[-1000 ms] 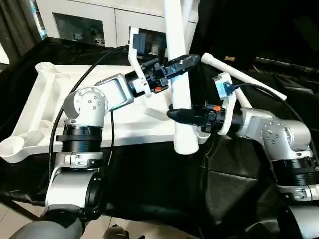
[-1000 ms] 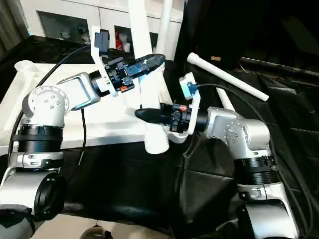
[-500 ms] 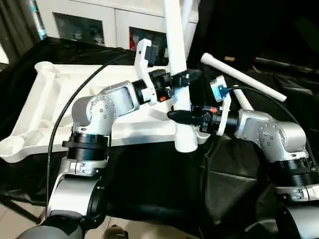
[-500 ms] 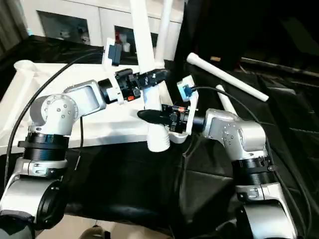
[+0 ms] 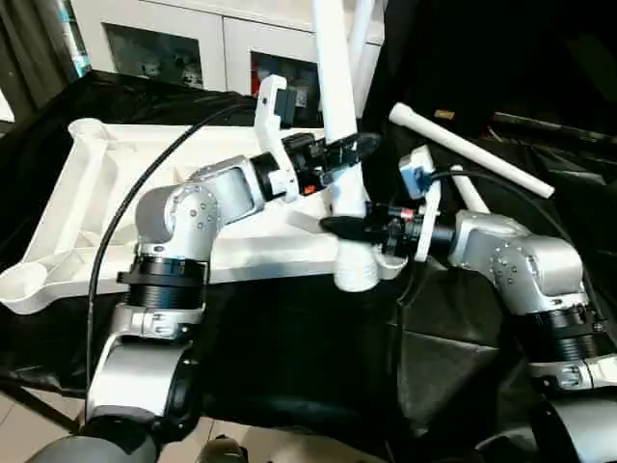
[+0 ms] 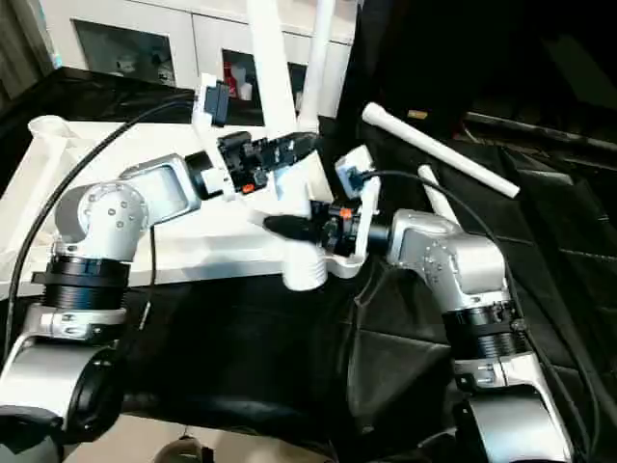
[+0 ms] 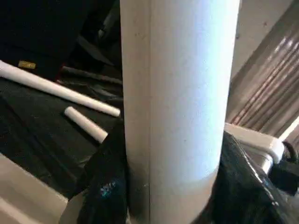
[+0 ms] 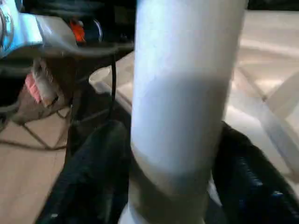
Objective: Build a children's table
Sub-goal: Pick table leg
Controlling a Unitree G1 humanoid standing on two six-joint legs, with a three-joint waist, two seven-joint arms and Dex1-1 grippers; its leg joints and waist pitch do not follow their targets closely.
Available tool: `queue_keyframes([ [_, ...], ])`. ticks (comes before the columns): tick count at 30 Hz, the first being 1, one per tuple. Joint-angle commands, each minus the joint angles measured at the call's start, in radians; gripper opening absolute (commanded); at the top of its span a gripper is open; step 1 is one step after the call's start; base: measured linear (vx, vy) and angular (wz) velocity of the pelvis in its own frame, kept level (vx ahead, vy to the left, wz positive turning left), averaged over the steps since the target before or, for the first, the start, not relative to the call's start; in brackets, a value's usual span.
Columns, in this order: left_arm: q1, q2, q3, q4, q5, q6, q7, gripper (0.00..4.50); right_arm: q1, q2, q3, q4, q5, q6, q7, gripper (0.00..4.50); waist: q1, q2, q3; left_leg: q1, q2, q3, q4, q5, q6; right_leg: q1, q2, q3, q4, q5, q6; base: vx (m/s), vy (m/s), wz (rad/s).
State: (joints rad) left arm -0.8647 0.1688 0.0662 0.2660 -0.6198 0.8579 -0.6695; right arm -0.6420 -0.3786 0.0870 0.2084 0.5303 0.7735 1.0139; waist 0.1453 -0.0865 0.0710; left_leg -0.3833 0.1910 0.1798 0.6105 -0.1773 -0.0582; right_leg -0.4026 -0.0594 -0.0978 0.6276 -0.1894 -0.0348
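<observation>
White leg (image 5: pixel 337 116) stands up; your left gripper (image 5: pixel 355 149) and right gripper (image 5: pixel 342 228) both squeeze it, steadying it over the tabletop (image 5: pixel 87 193) corner socket.

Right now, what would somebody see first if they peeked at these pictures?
The tall white leg standing upright in the middle, with both sets of black fingers around it: the left gripper higher, the right gripper near its flared bottom. Behind lies the white tabletop, upside down on black cloth.
</observation>
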Motion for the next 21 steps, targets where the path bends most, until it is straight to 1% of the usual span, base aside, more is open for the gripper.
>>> queue_keyframes([
  [1,-0.018,0.002,-0.029,-0.025,0.010,-0.001,-0.029,1.85,-0.011,-0.025,0.002,-0.003,-0.002,0.019,0.022,3.06,0.001,-0.001,-0.081,0.018,0.048,-0.017,-0.064,-0.061,-0.005,0.064,-0.100,0.065,-0.074,-0.172,-0.115,0.000,0.000,0.00],
  [3,-0.021,0.004,-0.031,-0.021,0.010,-0.003,-0.036,1.85,-0.012,-0.028,0.002,0.001,0.002,0.027,0.026,3.08,0.000,-0.002,-0.081,0.016,0.047,-0.017,-0.063,-0.061,-0.006,0.065,-0.101,0.065,-0.073,-0.164,-0.121,0.000,0.000,0.00],
  [4,-0.025,0.008,-0.036,-0.017,0.014,-0.006,-0.047,1.85,-0.013,-0.031,0.004,0.003,0.005,0.038,0.030,3.08,0.000,0.000,-0.082,0.017,0.047,-0.017,-0.063,-0.060,-0.006,0.066,-0.101,0.064,-0.074,-0.161,-0.123,0.000,0.000,0.00],
  [8,-0.028,0.015,-0.046,-0.013,0.019,-0.014,-0.069,1.85,-0.008,-0.040,0.016,-0.001,0.011,0.057,0.043,3.08,0.000,-0.001,-0.083,0.017,0.048,-0.017,-0.063,-0.058,-0.004,0.065,-0.100,0.064,-0.071,-0.151,-0.131,0.000,0.000,0.00],
  [9,-0.028,0.018,-0.051,-0.015,0.013,-0.012,-0.078,1.85,-0.005,-0.041,0.022,-0.003,0.014,0.065,0.049,3.08,0.001,0.002,-0.083,0.017,0.047,-0.017,-0.062,-0.058,-0.004,0.065,-0.100,0.064,-0.071,-0.149,-0.133,0.000,0.000,0.00],
  [11,-0.025,0.021,-0.059,-0.021,0.010,-0.009,-0.091,1.85,-0.002,-0.042,0.028,-0.006,0.016,0.076,0.057,3.08,0.000,0.001,-0.083,0.018,0.048,-0.017,-0.063,-0.059,-0.005,0.065,-0.100,0.064,-0.071,-0.147,-0.138,0.000,0.000,0.00],
  [17,-0.021,0.022,-0.079,-0.036,0.014,-0.011,-0.113,1.85,0.003,-0.042,0.048,-0.007,0.000,0.076,0.064,3.08,0.002,0.001,-0.083,0.018,0.049,-0.017,-0.063,-0.064,-0.010,0.066,-0.102,0.064,-0.071,-0.153,-0.137,0.000,0.000,0.00],
  [18,-0.021,0.023,-0.080,-0.036,0.015,-0.012,-0.114,1.85,0.003,-0.042,0.048,-0.006,0.000,0.076,0.064,3.08,0.002,0.001,-0.083,0.018,0.049,-0.017,-0.063,-0.063,-0.011,0.065,-0.101,0.064,-0.070,-0.152,-0.137,0.000,0.000,0.00],
  [19,-0.020,0.023,-0.081,-0.036,0.015,-0.012,-0.117,1.85,0.001,-0.040,0.047,-0.003,0.000,0.075,0.062,3.08,0.002,0.003,-0.083,0.018,0.048,-0.017,-0.063,-0.062,-0.011,0.065,-0.101,0.064,-0.071,-0.151,-0.138,0.000,0.000,0.00],
  [20,-0.019,0.024,-0.083,-0.037,0.015,-0.011,-0.120,1.85,-0.001,-0.037,0.046,0.000,0.000,0.074,0.060,3.08,0.002,0.002,-0.083,0.017,0.048,-0.017,-0.062,-0.062,-0.012,0.066,-0.101,0.064,-0.070,-0.148,-0.138,0.000,0.000,0.00],
  [21,-0.019,0.025,-0.084,-0.037,0.016,-0.010,-0.121,1.84,-0.003,-0.035,0.046,0.001,0.000,0.075,0.059,2.90,0.001,0.002,-0.083,0.017,0.048,-0.017,-0.063,-0.064,-0.012,0.066,-0.101,0.064,-0.071,-0.151,-0.138,0.000,0.000,0.00],
])
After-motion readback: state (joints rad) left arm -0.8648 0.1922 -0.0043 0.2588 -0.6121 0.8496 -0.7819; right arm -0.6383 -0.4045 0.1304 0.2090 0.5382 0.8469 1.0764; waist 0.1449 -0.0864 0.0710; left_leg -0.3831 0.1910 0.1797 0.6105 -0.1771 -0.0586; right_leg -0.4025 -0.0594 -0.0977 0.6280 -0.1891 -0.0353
